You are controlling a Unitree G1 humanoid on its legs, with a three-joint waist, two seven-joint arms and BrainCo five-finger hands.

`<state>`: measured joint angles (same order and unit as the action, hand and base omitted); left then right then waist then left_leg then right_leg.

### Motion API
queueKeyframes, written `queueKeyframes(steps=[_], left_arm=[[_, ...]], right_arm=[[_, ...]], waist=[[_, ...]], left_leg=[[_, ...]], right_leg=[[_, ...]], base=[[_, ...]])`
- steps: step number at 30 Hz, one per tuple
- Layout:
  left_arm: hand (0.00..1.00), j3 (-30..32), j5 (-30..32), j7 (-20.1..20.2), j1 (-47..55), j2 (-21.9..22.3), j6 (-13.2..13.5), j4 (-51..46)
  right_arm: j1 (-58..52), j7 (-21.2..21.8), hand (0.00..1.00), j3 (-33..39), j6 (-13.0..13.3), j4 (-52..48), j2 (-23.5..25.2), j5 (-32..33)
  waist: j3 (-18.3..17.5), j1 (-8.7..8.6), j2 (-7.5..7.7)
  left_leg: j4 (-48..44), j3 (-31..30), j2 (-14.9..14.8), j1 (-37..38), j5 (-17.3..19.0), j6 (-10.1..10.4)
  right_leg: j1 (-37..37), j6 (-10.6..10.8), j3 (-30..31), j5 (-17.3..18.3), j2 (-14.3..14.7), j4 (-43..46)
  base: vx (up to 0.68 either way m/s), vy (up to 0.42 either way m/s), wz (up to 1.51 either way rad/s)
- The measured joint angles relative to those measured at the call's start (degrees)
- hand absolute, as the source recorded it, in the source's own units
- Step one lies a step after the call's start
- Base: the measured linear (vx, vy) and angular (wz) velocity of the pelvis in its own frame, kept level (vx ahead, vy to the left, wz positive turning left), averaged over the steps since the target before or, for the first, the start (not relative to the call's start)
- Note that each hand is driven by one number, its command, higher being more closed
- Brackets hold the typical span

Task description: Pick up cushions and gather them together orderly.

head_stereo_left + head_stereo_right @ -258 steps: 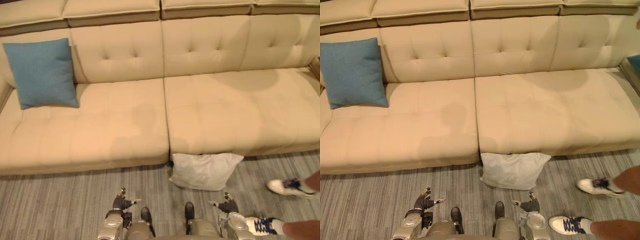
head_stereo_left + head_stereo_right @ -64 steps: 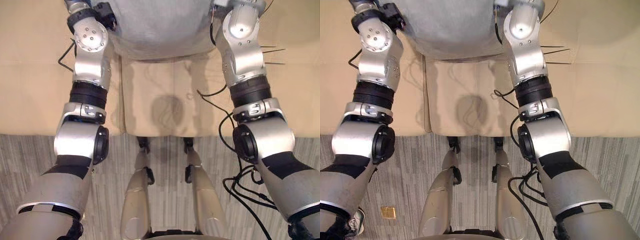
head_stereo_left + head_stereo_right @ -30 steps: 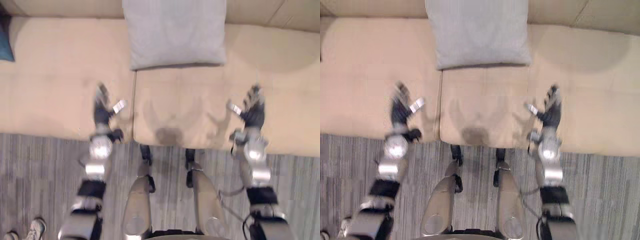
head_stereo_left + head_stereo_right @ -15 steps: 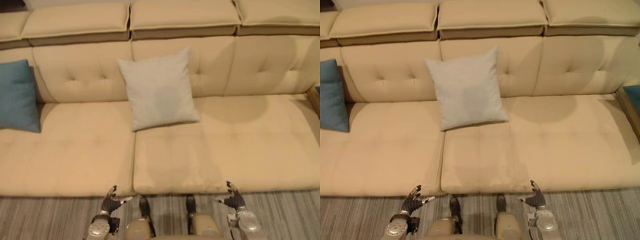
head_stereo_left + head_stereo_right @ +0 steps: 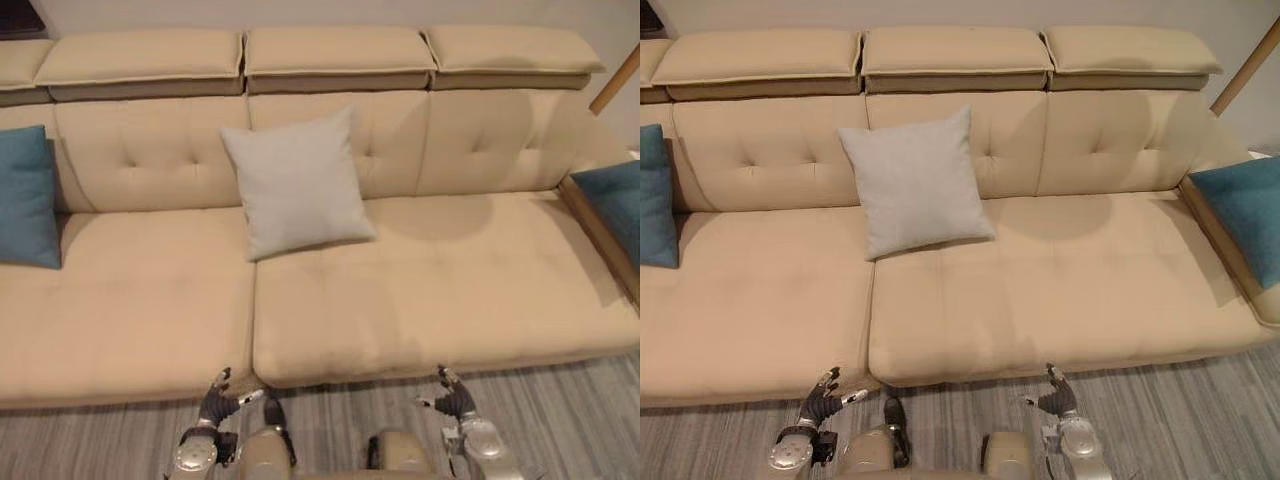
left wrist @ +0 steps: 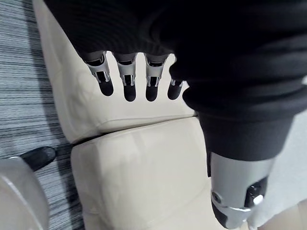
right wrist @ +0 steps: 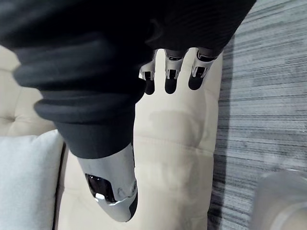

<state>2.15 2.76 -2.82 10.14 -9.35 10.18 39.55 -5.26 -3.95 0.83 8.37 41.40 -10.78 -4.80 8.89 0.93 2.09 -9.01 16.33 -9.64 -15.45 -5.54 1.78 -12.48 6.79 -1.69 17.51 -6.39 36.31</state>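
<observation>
Before sofa (image 5: 400, 300) — left hand (image 5: 216, 402), right hand (image 5: 453, 402) slack, empty.

Open sofa seat (image 5: 430, 275) fronts the grey cushion (image 5: 297, 182) (tilted back).

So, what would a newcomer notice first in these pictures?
A light grey cushion leans on the backrest, mid-way along a long beige sofa. One blue cushion stands at its left end, a second blue cushion at its right end. The left hand and right hand hang open and empty before its front edge.
</observation>
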Motion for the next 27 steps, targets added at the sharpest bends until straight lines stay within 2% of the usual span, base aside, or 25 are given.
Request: queueKeyframes(steps=[1, 2, 3, 4, 6, 7, 8, 11, 13, 15, 18, 19, 20, 21, 22, 23, 24, 25, 26, 27], left_arm=[[0.00, -0.2, -0.1, 0.0, 0.0, 1.1, 0.1, -1.3], [0.00, -0.7, -0.9, 0.0, -0.3, 2.5, -0.2, -1.0], [0.00, -1.0, -1.1, -0.1, -0.1, 2.8, -0.3, -1.0], [0.00, -1.7, -1.2, -0.2, -0.2, 2.8, -0.3, -1.1], [0.00, -1.7, -1.2, -0.3, 0.0, 3.1, -0.3, -2.1], [0.00, -1.7, -1.2, -0.4, 0.5, 3.3, -0.3, -2.7], [0.00, -1.7, -1.2, -0.5, 1.4, 3.6, -0.4, -4.7], [0.00, -1.5, -2.4, -1.1, 2.0, 4.8, -0.3, -6.9], [0.00, -1.6, -2.6, -1.1, 1.9, 5.0, -0.3, -6.9], [0.00, -1.8, -3.2, -1.1, 1.1, 5.0, -0.3, -6.9], [0.00, -1.9, -3.3, -1.1, -0.5, 5.0, -0.3, -6.8], [0.00, -1.9, -3.3, -1.1, -0.8, 4.8, -0.3, -6.8], [0.00, -1.9, -3.3, -1.1, -0.8, 4.7, -0.3, -6.8], [0.00, -1.9, -3.3, -1.1, -0.9, 4.5, -0.3, -6.9], [0.00, -1.7, -3.3, -1.1, -0.9, 4.5, -0.3, -7.1], [0.00, -1.6, -3.3, -1.1, -1.0, 4.5, -0.4, -7.1], [0.00, -1.6, -3.3, -1.1, -1.3, 4.4, -0.5, -7.2], [0.00, -1.6, -3.2, -1.1, -1.7, 4.1, -0.5, -7.7], [0.00, -1.6, -3.2, -1.1, -1.7, 4.0, -0.5, -7.6], [0.00, -1.6, -3.2, -1.1, -1.7, 3.7, -0.5, -7.6]], right_arm=[[1.0, -0.7, 0.00, 0.6, 0.1, -0.3, -0.5, 0.4], [2.4, -1.3, 0.00, 1.7, -0.1, -0.1, -1.0, 0.9], [2.5, -1.5, 0.00, 2.3, -0.2, -0.1, -1.0, 1.2], [1.8, -1.7, 0.00, 3.0, -0.2, -0.2, -1.0, 2.0], [1.2, -2.2, 0.00, 4.1, -0.3, -0.7, -0.7, 2.3], [0.5, -2.4, 0.00, 4.5, -0.6, -2.3, -0.8, 2.5], [-0.5, -2.4, 0.00, 4.9, -0.7, -4.7, -0.8, 2.5], [-0.5, -2.4, 0.00, 5.0, -0.8, -6.8, -0.2, 2.5], [-0.4, -2.5, 0.00, 5.0, -0.8, -6.8, 0.3, 2.5], [-0.8, -2.5, 0.00, 5.1, -0.9, -6.8, 0.8, 2.5], [-1.4, -2.5, 0.00, 5.9, -0.9, -6.8, 1.4, 2.6], [-1.3, -2.5, 0.00, 6.2, -0.9, -6.9, 2.1, 3.1], [-1.0, -2.5, 0.00, 6.2, -0.9, -6.9, 2.4, 3.2], [-0.5, -2.5, 0.00, 6.1, -0.9, -6.9, 2.9, 3.4], [0.3, -2.5, 0.00, 6.0, -0.9, -6.9, 3.8, 4.1], [0.6, -2.5, 0.00, 5.9, -0.9, -6.9, 3.9, 4.4], [1.2, -2.6, 0.00, 6.0, -0.9, -6.7, 3.9, 4.6], [1.8, -2.6, 0.00, 5.8, -0.9, -6.0, 3.9, 4.7], [2.1, -2.6, 0.00, 5.6, -0.9, -5.5, 3.9, 4.7], [2.8, -2.6, 0.00, 5.1, -0.9, -4.2, 3.8, 4.7]], waist=[[0.3, 0.58, -0.53], [1.6, 0.15, -2.73], [1.8, -0.19, -3.31], [1.8, -0.29, -3.23], [1.9, 0.04, -3.20], [1.8, -0.15, -3.30], [1.8, -0.15, -3.41], [1.5, 0.12, -3.79], [1.4, -0.10, -3.89], [1.0, -0.23, -3.13], [1.0, -0.76, -3.06], [1.0, -1.53, -3.03], [1.0, -1.69, -3.03], [1.0, -1.81, -3.04], [0.9, -1.71, -2.92], [0.9, -1.68, -2.84], [1.1, -1.92, -3.04], [1.1, -1.95, -3.05], [1.1, -1.97, -3.06], [1.1, -2.13, -3.16]], left_leg=[[1.2, -0.4, -0.3, -1.9, -0.8, 1.2], [2.7, -2.3, -0.4, -3.4, -1.0, 1.7], [4.2, -2.8, -0.4, -3.3, -0.1, 3.2], [5.5, -3.3, -0.3, -3.4, 1.4, 5.8], [1.8, -3.6, -0.3, -3.9, 1.3, 5.4], [-4.5, -3.7, 0.0, -3.8, 2.1, 4.9], [-8.0, -5.1, 0.3, -1.8, 5.3, 4.0], [-8.4, -10.0, 0.9, 1.9, 10.1, 4.6], [-7.6, -10.8, 0.9, 3.9, 12.7, 4.8], [-6.9, -8.7, 0.9, 4.2, 13.3, 4.8], [-7.0, -5.9, 1.4, 3.9, 14.2, 3.7], [-7.8, -3.9, 1.6, 4.0, 14.9, 3.3], [-8.3, -2.8, 1.5, 4.0, 15.2, 3.2], [-9.7, 0.2, 0.5, 4.3, 16.2, 2.8], [-10.9, 5.1, -1.3, 5.2, 17.1, 2.0], [-11.2, 7.1, -1.7, 5.8, 17.5, 1.9], [-11.1, 11.2, -2.5, 7.5, 18.1, 1.6], [-11.1, 15.9, -3.5, 9.9, 19.1, 1.8], [-11.1, 17.6, -3.8, 11.1, 19.5, 2.1], [-11.0, 21.6, -4.6, 13.6, 20.3, 3.1]], right_leg=[[0.2, -3.3, -1.3, 3.3, 0.6, -4.6], [-1.5, -4.9, -2.3, 3.4, 1.5, -4.3], [-2.5, -5.4, -3.0, 3.2, 1.8, -3.9], [-3.2, -6.8, -3.3, 2.3, 1.4, -4.7], [-4.2, -8.3, -3.3, 0.8, 1.1, -5.9], [-4.7, -8.4, -3.0, -0.5, 1.1, -6.8], [-5.0, -8.0, -1.4, -1.9, 1.8, -8.1], [-5.3, -6.9, 2.2, -4.6, 3.5, -10.3], [-5.4, -6.1, 4.6, -5.3, 4.5, -10.4], [-5.7, -4.7, 6.7, -6.6, 4.4, -12.3], [-5.7, -3.5, 9.4, -10.2, 4.4, -17.5], [-5.7, -2.4, 11.6, -12.3, 4.8, -19.7], [-5.8, -2.1, 12.7, -13.0, 5.0, -20.4], [-5.9, -1.8, 14.8, -15.1, 5.7, -21.9], [-6.6, -3.7, 10.9, -17.1, 5.4, -23.8], [-6.8, -5.1, 7.9, -17.3, 4.8, -24.3], [-7.3, -8.0, 0.5, -16.7, 2.3, -24.0], [-7.3, -10.5, -10.8, -16.0, -1.5, -22.6], [-7.1, -11.0, -14.8, -15.6, -2.8, -22.1], [-6.1, -12.3, -23.2, -15.1, -5.0, -21.2]], base=[[-0.29, -0.160, -0.07], [-0.37, -0.172, 0.03], [-0.42, -0.160, 0.25], [-0.29, -0.057, 0.11], [-0.26, -0.049, -0.05], [-0.19, -0.044, -0.28], [-0.12, -0.025, -0.34], [-0.09, 0.040, -0.69], [-0.10, 0.121, -0.74], [-0.12, 0.141, -0.61], [-0.06, 0.167, -0.65], [0.00, 0.129, -0.71], [0.00, 0.203, -1.09], [-0.01, 0.130, -1.52], [-0.01, 0.110, -1.65], [-0.01, 0.073, -1.77], [0.03, 0.093, -1.75], [0.05, 0.090, -1.77], [0.09, 0.072, -1.89], [0.16, -0.024, -2.00]])
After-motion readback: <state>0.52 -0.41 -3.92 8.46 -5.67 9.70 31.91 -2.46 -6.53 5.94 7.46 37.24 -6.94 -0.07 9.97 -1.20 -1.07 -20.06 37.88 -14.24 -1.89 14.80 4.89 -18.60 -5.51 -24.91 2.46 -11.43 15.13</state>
